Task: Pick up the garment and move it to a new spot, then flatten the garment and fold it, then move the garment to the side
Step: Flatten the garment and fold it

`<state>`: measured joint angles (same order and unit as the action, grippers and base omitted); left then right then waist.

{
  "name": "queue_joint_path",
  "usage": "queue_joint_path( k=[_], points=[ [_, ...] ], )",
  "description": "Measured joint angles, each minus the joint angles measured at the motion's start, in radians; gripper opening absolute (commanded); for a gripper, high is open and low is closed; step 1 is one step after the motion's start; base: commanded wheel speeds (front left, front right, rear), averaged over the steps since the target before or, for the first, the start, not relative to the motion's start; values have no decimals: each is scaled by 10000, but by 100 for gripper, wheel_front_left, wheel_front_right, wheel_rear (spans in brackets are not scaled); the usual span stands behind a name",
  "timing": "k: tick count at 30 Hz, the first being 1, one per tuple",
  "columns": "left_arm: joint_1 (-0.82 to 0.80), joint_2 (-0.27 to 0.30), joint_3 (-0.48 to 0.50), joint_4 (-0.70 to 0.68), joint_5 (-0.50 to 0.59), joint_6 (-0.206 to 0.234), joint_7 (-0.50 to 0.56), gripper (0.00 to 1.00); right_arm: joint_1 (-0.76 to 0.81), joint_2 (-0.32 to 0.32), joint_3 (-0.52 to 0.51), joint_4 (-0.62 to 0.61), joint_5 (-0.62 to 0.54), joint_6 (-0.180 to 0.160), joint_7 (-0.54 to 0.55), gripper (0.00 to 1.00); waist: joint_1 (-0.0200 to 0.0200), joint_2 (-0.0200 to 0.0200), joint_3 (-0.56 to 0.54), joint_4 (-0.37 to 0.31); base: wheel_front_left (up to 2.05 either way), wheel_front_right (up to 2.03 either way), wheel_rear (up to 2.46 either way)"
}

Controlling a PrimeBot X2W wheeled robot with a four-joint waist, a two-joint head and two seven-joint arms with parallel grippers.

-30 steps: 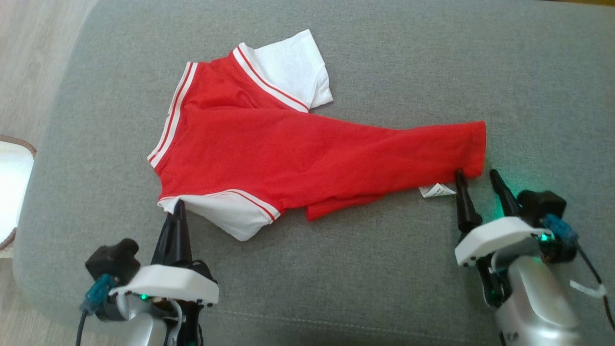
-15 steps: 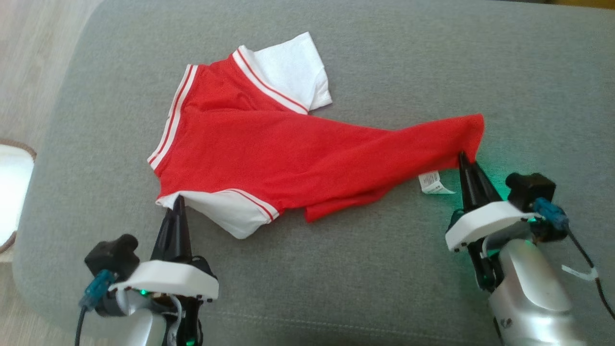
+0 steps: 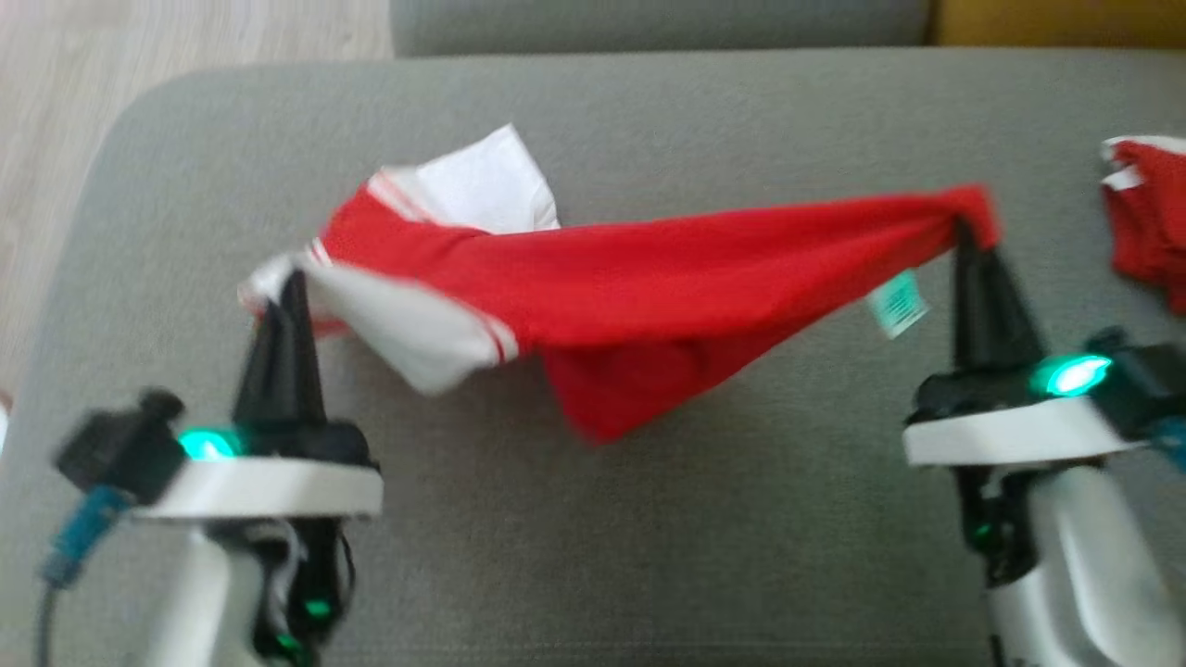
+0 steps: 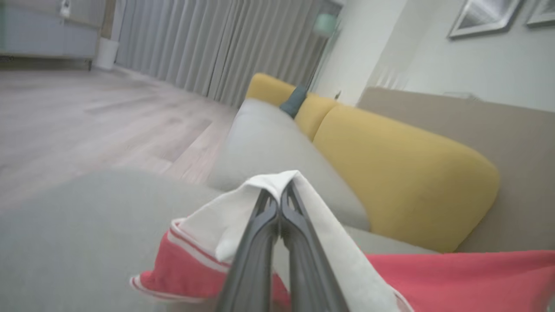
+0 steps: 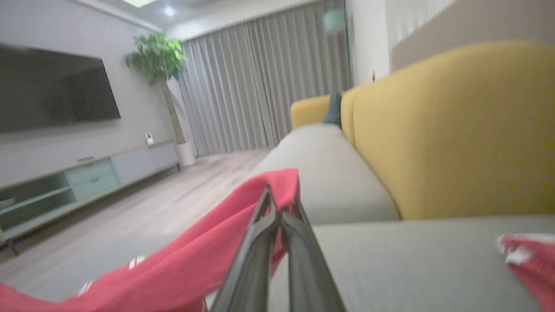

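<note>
The garment (image 3: 630, 287) is a red shirt with white sleeves and red-striped trim, lifted off the grey sofa seat (image 3: 593, 519) and stretched between my two grippers. My left gripper (image 3: 295, 278) is shut on a white sleeve corner; the left wrist view shows that gripper (image 4: 279, 195) pinching the white cloth (image 4: 243, 208). My right gripper (image 3: 966, 227) is shut on the red hem corner, and in the right wrist view it (image 5: 282, 203) grips the red fabric (image 5: 186, 268). The middle of the garment sags and a white label (image 3: 897, 304) hangs near the right gripper.
A second red and white garment (image 3: 1144, 232) lies on the seat at the far right. Yellow back cushions (image 5: 451, 130) rise behind the seat. Wooden floor (image 3: 185, 37) lies beyond the seat's left edge.
The right gripper closed on the hem corner. Both grippers then lifted the garment off the seat, and the head camera shifted, bringing the other garment into view.
</note>
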<state>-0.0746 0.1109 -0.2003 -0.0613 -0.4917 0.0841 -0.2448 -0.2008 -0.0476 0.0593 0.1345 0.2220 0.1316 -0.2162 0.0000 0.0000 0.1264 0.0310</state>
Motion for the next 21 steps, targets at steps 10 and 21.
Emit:
queue_joint_path(
  k=[10,21],
  points=[
    [-2400,1070,25,-3459,788,-61,1478,0,35,2,-671,-4174,-128,0,959,0,0,0,-1002,-683,0,0,0],
    [-5346,1651,182,-4240,1012,-221,3035,0,-653,0,-1651,-6454,-184,0,2100,0,0,0,-862,-1066,0,0,0]
  ],
)
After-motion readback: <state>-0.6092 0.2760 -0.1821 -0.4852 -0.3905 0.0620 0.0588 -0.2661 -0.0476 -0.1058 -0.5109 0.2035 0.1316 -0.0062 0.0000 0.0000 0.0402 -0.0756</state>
